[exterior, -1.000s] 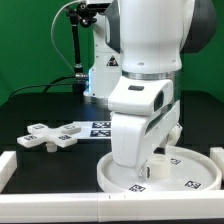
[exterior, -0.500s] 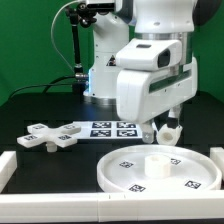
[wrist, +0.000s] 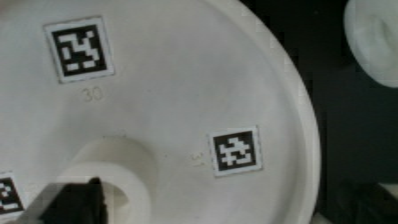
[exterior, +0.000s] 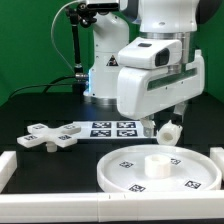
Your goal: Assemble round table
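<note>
From the exterior view, I judge the round table barely begun: the large rimmed disc point(exterior: 160, 170) lies flat near the front of the table, its centre socket point(exterior: 158, 164) standing up empty, with nothing fitted into it. I see the short cylinder leg point(exterior: 169, 131) lying just behind the disc toward the exterior view's right, close under the arm, and the cross-shaped foot point(exterior: 48, 137) well apart on the exterior view's left, so I reckon both parts are yet to be joined. My gripper point(exterior: 152, 128) hangs above the back edge of the disc with its jaws spread wide and nothing between them; I can see only part of the fingers under the big white wrist housing. Between foot and leg lies the marker board point(exterior: 110, 128), flat on the dark cloth, which I must not mistake for a part. A white rail point(exterior: 10, 166) runs along the front and the exterior view's left side, and it could hem in a low sweep toward the foot. Behind stands a black post point(exterior: 78, 45) with cabling, well clear of my work. On the wrist view, I look straight down on the disc point(wrist: 160, 110), two of its square tags plain, and the socket point(wrist: 125, 185) partly cut off at the frame edge; a dark fingertip point(wrist: 71, 200) shows beside it, holding nothing. A pale blurred shape point(wrist: 377, 50) across the dark gap may be the leg, though I cannot tell.
</note>
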Available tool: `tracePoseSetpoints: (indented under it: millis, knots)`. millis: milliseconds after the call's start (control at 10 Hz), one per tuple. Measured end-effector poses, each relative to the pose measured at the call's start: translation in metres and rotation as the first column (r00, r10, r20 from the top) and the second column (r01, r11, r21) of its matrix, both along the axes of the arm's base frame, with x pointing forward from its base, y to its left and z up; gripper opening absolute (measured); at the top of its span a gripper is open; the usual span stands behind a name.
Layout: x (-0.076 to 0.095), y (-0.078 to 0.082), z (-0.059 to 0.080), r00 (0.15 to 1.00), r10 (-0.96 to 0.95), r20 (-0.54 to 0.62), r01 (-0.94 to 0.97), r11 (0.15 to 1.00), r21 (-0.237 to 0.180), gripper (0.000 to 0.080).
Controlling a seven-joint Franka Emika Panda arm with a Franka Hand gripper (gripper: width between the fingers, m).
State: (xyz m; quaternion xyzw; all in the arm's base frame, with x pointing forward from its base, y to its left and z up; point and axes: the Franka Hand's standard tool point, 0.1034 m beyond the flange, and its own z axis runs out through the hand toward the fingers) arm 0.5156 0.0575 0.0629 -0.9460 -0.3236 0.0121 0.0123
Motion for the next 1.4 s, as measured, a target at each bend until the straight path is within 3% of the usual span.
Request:
tracePoseSetpoints:
  millis: [200,400,700,1100,1200,1300,1400]
  knots:
    - [-0.001,0.000,0.000,0.991,-0.133,-0.002,0.133,0.991,0.000,0.0648]
    - [-0.015,-0.002,-0.003,0.927,-0.376,-0.008,0.376,0.927,0.002,0.0648]
    - [-0.034,0.001,-0.010,0.744,-0.667,-0.039,0.667,0.745,-0.015,0.0648]
    - [-0.036,0.008,-0.012,0.567,-0.821,-0.068,0.822,0.569,-0.012,0.0648]
    - [-0.036,0.009,-0.013,0.507,-0.859,-0.076,0.861,0.509,-0.016,0.0648]
    - [-0.044,0.009,-0.018,0.372,-0.924,-0.095,0.926,0.376,-0.027,0.0648]
    - [-0.051,0.008,-0.023,0.336,-0.936,-0.108,0.940,0.341,-0.033,0.0648]
